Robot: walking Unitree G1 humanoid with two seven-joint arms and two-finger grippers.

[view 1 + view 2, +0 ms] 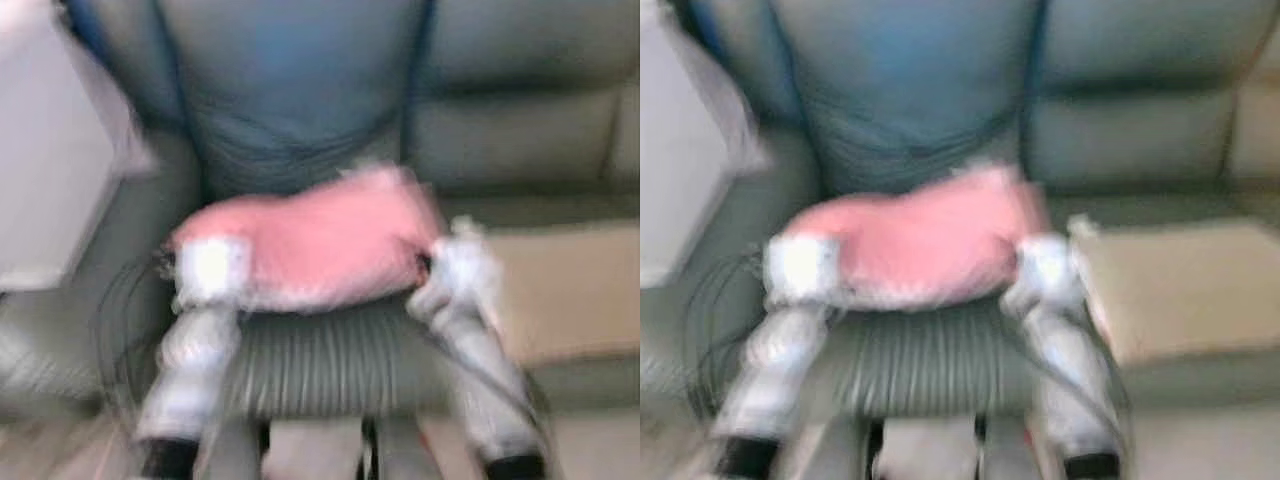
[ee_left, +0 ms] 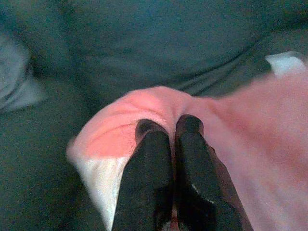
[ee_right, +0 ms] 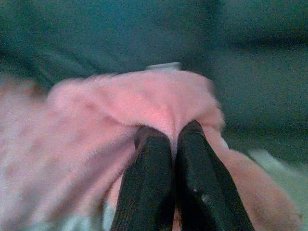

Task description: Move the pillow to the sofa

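over sofa (image 1: 520, 120), both pincers (image 2: 169, 126) on pillow (image 1: 320, 240)

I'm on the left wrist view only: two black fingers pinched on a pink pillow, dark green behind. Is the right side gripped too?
Observer: Yes. The right gripper is shut on the pink pillow at its far end, fabric bunched around the fingertips.
Operator: Where is the pillow relative to the sofa?
Observer: In the head views it hangs between both arms in front of the green sofa, over the ribbed seat cushion. Motion blur hides whether it touches the seat.
Operator: Anything beside the drop spot?
Observer: A tan cushion lies on the seat to the robot's right, next to the right arm. The left gripper holds the opposite end, near a white object.
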